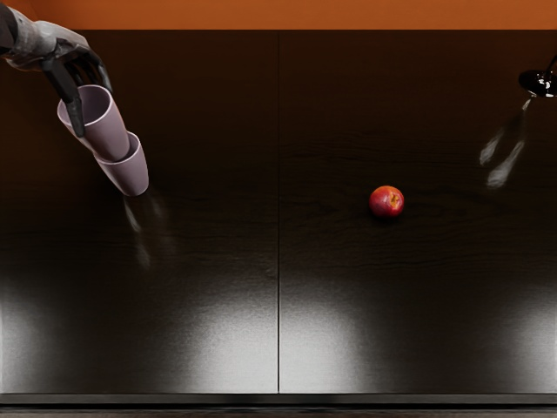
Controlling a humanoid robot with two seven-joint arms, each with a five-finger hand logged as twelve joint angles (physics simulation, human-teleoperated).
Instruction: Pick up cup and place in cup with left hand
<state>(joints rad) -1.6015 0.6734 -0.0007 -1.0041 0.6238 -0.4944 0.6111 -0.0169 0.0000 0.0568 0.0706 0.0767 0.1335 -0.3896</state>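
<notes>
My left hand [94,103] reaches in from the upper left with its fingers around the rim of a pale mauve cup [106,131]. One dark finger shows on the near side of the rim, others at the far side. The lower end of this held cup sits inside the mouth of a second mauve cup [134,174], which is below it and to its right. Both cups lean in the picture toward the upper left. The held cup's base is hidden inside the second one.
A red fruit [386,201] lies right of the seam on the dark table [261,244]. At the right picture edge a shiny dark object [539,83] is partly cut off. An orange surface [287,14] borders the table's far edge.
</notes>
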